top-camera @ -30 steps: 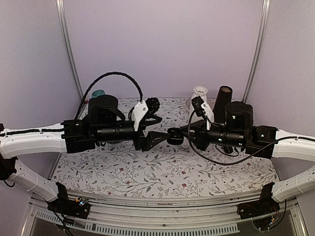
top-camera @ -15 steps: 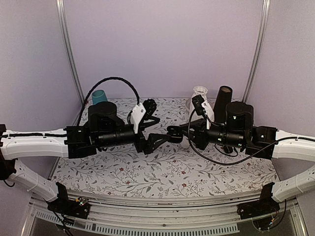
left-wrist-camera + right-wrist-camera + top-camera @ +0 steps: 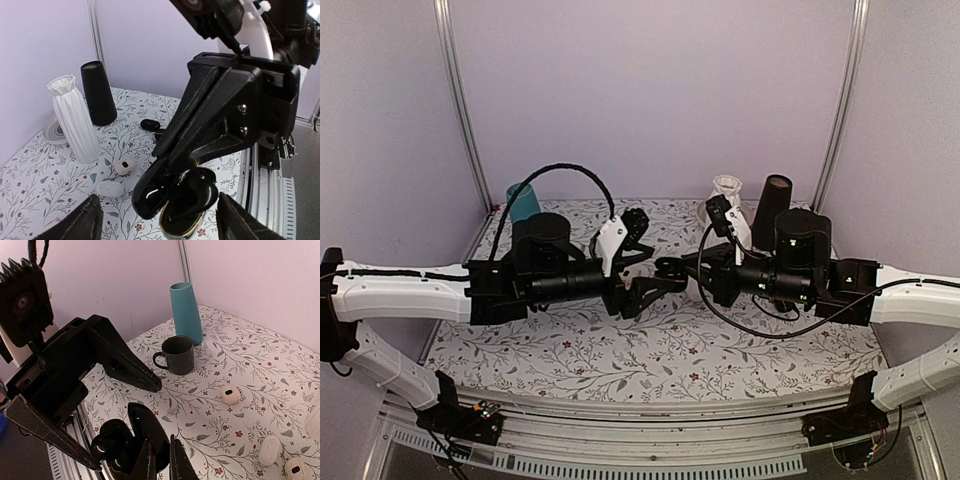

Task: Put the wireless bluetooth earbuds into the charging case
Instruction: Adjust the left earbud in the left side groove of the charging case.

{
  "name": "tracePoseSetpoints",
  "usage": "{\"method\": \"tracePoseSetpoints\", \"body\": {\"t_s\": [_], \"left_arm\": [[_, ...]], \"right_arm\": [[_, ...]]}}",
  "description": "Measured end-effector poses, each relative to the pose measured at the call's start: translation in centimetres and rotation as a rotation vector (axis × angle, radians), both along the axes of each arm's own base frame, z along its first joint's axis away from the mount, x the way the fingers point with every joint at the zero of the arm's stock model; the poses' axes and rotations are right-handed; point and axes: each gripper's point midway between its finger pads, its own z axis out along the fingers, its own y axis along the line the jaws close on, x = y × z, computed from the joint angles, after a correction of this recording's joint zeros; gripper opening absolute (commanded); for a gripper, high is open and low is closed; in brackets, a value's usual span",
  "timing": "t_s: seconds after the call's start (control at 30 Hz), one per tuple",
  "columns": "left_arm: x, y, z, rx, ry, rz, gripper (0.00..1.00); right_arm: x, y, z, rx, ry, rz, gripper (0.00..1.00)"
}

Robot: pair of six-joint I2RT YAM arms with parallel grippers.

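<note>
Steadiness is what this step asks. Right gripper (image 3: 161, 461) is pinched almost closed on the charging case (image 3: 117, 446), which hangs lid-open in the air above the floral table (image 3: 250, 370), midway between the two arms. Left gripper (image 3: 658, 287) is spread wide with nothing in it that I can see. Its fingers (image 3: 85, 220) flank the case at 8 and 4 o'clock in its own wrist view.

The wireless bluetooth earbuds (image 3: 151, 125) may be the two small dark shapes on the cloth at 11 o'clock from the case, though they are too small to be sure. Whether a bud already sits in a well is unclear.

To do this well, I judge: hold the case level and motionless with its wells facing up. Send the left claw down for one bud, pinch it by its sides, and lower it straight — not skewed — into its matching well.
</note>
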Motion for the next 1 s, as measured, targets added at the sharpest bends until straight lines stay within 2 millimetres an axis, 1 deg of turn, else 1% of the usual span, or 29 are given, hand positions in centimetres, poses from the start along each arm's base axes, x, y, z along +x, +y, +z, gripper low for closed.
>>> {"method": "tracePoseSetpoints", "body": {"t_s": [0.17, 0.4, 0.57, 0.8, 1.0], "left_arm": [[0.05, -0.23, -0.31, -0.004, 0.016, 0.0, 0.74], [-0.01, -0.41, -0.19, -0.021, 0.035, -0.004, 0.72], [0.09, -0.57, -0.5, -0.021, 0.047, -0.001, 0.71], [0.16, -0.55, -0.46, -0.029, 0.061, 0.007, 0.71], [0.34, -0.54, -0.09, -0.048, 0.063, 0.018, 0.68]], "right_arm": [[0.02, -0.01, 0.0, -0.001, -0.001, -0.004, 0.03], [-0.18, 0.12, 0.13, 0.001, -0.003, 0.002, 0.03], [-0.18, 0.14, 0.14, 0.001, -0.003, 0.002, 0.03], [-0.16, 0.25, -0.08, -0.004, -0.001, 0.001, 0.03], [-0.15, 0.43, -0.45, -0.013, 0.003, 0.001, 0.03]]}}
